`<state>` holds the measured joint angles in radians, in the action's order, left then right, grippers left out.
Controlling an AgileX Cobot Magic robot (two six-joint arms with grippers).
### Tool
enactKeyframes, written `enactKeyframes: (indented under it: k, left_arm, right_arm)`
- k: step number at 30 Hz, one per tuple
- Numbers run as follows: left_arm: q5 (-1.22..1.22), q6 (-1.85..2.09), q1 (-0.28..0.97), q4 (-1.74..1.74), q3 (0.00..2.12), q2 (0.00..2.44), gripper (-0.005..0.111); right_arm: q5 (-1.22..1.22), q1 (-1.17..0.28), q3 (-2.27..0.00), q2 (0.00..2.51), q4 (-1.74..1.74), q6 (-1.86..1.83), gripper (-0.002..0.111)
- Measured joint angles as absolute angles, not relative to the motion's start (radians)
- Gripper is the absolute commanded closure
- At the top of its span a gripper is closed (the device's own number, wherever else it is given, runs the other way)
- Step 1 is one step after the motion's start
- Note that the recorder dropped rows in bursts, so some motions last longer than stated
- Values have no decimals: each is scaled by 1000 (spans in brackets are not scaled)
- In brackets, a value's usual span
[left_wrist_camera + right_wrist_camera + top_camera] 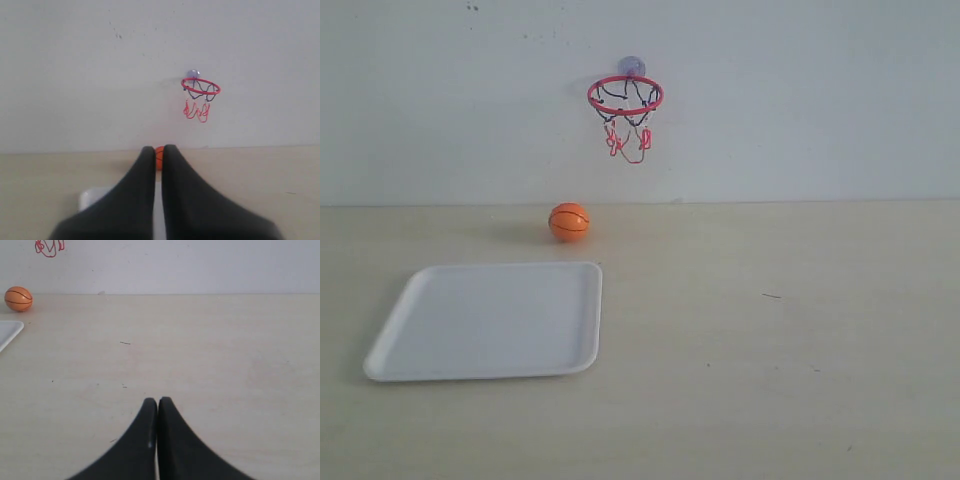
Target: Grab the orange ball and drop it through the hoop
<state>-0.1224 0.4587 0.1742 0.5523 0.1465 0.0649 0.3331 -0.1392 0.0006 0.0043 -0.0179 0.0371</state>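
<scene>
Orange ball [569, 222] rests on the table [800, 330] near the wall [800, 100], at 1 o'clock from the white tray [490, 320]; hoop [625, 96] hangs on the wall at 1 o'clock above it; left fingers [142, 180] narrow, empty; right fingers [145, 425] pressed together, empty.

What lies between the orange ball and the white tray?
Nothing: only a bare strip of table separates the orange ball from the white tray, as the exterior view shows.

No writing, number, logo or sign can be read in any view. The orange ball [569, 221] carries only thin black seam lines, and the hoop [625, 111] and white tray [490, 320] bear no markings.
</scene>
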Motion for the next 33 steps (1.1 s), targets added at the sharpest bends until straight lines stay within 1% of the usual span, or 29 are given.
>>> enactKeyframes:
  k: [2,4,6,9,11,14,22,33]
  left_arm:
    - [-122,304,174,335,116,17,103]
    - [-122,231,174,240,65,5,103]
    - [-131,188,174,207,13,4,103]
    - [-233,48,174,108,4,4,103]
    - [-253,0,174,75,4,4,103]
    - [-277,-16,168,63,4,4,103]
    - [-287,-18,94,44,4,4,103]
    - [-287,-18,95,42,4,4,103]
  right_arm:
    - [333,-139,1,4,-18,37,109]
    - [333,-139,1,4,-18,37,109]
    - [333,-139,1,4,-18,37,109]
    - [333,-139,1,4,-18,37,109]
    - [333,-139,1,4,-18,37,109]
    - [333,-139,1,4,-18,37,109]
    - [333,-139,1,4,-18,37,109]
    - [333,-139,1,4,-18,37,109]
